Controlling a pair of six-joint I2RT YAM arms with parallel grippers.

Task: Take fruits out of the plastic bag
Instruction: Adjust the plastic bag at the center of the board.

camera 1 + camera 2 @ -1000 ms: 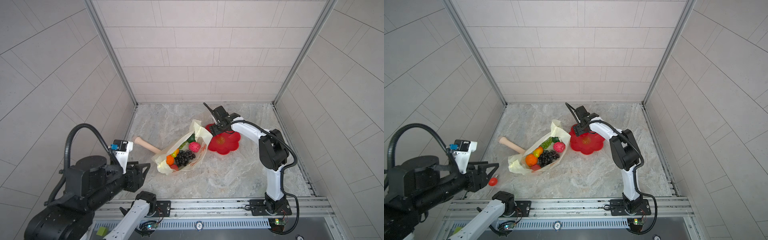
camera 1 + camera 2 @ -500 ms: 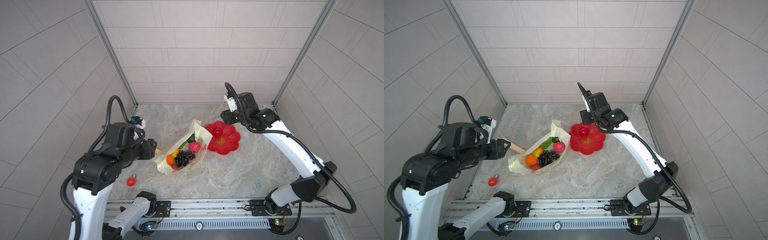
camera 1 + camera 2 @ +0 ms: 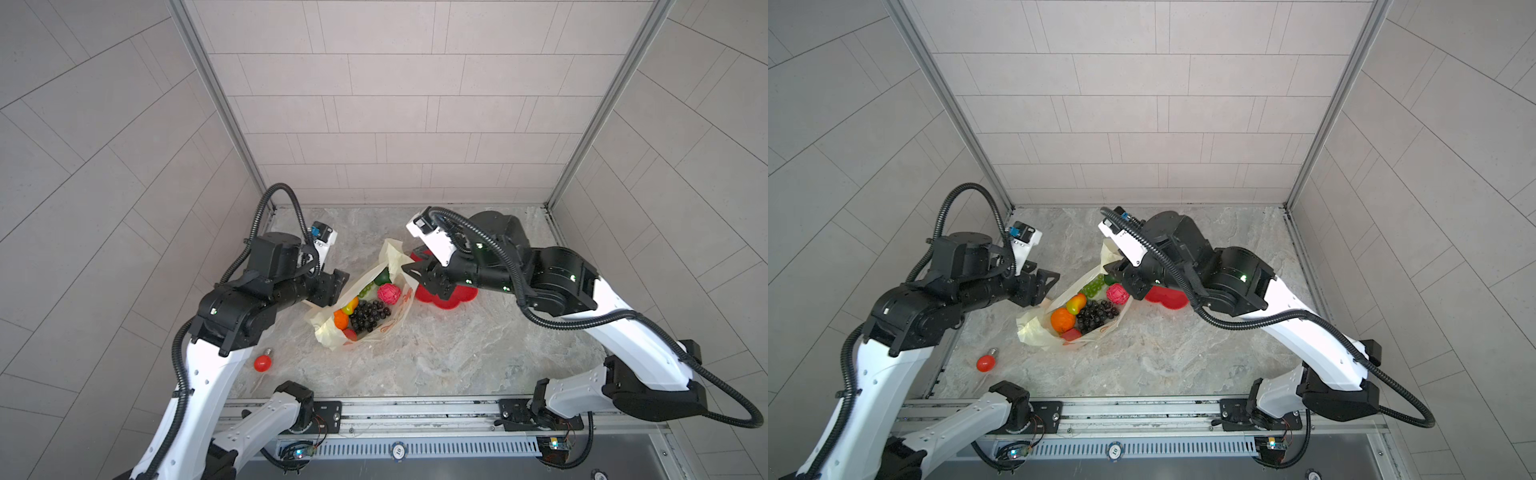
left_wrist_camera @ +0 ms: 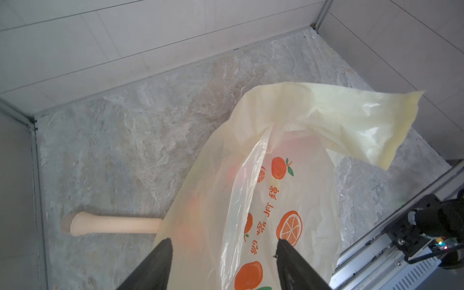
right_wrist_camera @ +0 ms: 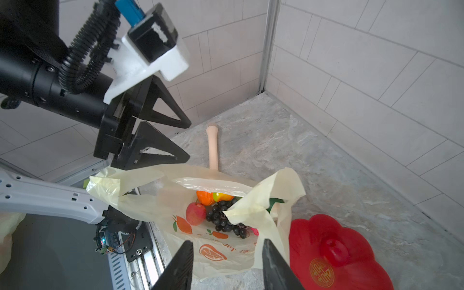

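The left pincer [image 4: 224, 244] has its 2 fingers wide apart with nothing in them, just over one edge of the plastic bag [image 3: 328, 332], and the right pincer [image 5: 227, 247] has its 2 fingers a little apart, also with nothing pinched, over the other end by a loose handle [image 5: 253, 208]. The bag lies open on the desk [image 3: 436, 353] with the fruits [image 3: 1096, 313] inside: dark grapes [image 3: 368, 316], an orange [image 3: 340, 320], a bumpy pink fruit [image 3: 389, 294], green grapes [image 3: 1093, 286], a mango [image 3: 1076, 303] and a red apple [image 5: 195, 213]. A red flower plate [image 5: 339, 253] sits just beside the bag, and a beige stick [image 4: 113, 226] pokes out from under it.
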